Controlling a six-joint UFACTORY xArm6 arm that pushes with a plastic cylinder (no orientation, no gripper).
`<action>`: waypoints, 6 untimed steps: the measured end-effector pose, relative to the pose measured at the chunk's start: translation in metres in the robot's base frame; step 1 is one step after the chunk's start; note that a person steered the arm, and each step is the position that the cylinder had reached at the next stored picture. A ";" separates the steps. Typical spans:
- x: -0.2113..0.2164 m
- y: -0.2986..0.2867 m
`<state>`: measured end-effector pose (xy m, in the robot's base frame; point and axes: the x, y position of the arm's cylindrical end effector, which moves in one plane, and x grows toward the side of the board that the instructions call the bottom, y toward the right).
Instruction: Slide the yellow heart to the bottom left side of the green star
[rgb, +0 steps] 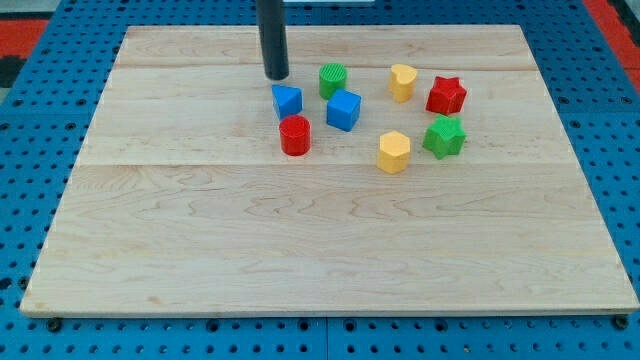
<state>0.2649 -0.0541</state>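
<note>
Near left blue block (287, 100): my tip (277, 77); yellow heart (402, 82) above-left of green star (443, 136).

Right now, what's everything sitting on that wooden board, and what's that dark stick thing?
Wooden board: one, pale wood, fills most of the view, lying on a blue pegboard.
Blue blocks: two, a small one just below the rod, and a cube to its right.
Green cylinder: one, above the blue cube.
Red cylinder: one, below the small blue block.
Yellow heart: one, upper right of the cluster.
Red star: one, right of that heart.
Green star: one, below the red star.
Yellow block: one, left of the green star, slightly lower.
My tip: one dark rod's lower end, just above the small blue block, well left of the yellow heart.
</note>
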 end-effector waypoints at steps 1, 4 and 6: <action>-0.016 0.068; 0.070 0.063; 0.067 0.140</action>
